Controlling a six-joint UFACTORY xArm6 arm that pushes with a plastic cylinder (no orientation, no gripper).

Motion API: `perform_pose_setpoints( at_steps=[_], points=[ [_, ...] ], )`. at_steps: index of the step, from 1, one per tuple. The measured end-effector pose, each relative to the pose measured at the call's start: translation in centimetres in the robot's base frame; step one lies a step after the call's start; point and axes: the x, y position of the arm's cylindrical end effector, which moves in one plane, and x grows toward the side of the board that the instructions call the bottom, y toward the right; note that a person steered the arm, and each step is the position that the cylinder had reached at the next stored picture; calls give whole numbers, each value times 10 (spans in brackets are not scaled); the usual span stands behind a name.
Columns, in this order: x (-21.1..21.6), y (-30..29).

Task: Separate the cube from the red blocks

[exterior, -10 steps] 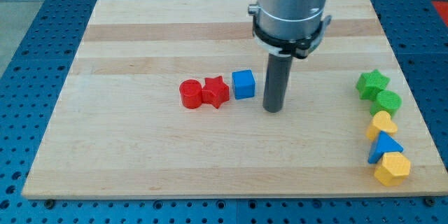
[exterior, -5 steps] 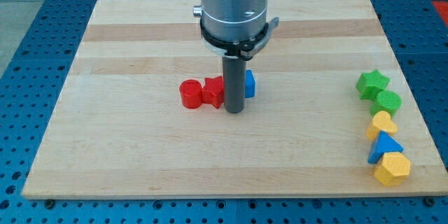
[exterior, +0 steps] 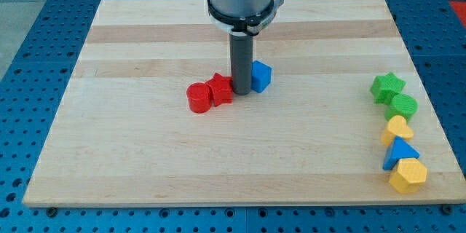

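A blue cube (exterior: 261,76) sits near the board's middle, turned a little. Just left of it are a red star block (exterior: 220,89) and a red cylinder (exterior: 198,97), touching each other. My tip (exterior: 241,91) stands between the red star and the blue cube, touching or nearly touching both. The rod hides part of the cube's left side and the star's right edge.
Along the view's right edge of the wooden board (exterior: 145,153) lie a green star (exterior: 386,87), a green cylinder (exterior: 404,105), a yellow heart-like block (exterior: 397,129), a blue triangle (exterior: 400,152) and a yellow hexagon (exterior: 408,175).
My tip moved from the cube's right, round its bottom side, then up into the gap between star and cube. The cube shifted slightly right and up and turned; the red blocks barely moved.
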Motion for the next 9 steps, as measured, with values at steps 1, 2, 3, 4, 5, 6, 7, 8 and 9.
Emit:
perform_pose_setpoints(
  at_steps=[1,2,3,4,5,6,7,8,9],
  points=[
    [0,0],
    [-4,0],
    [-11,0],
    [-11,0],
    [-14,3],
    [-15,4],
    [-15,5],
    [-15,7],
    [-15,21]
  ],
)
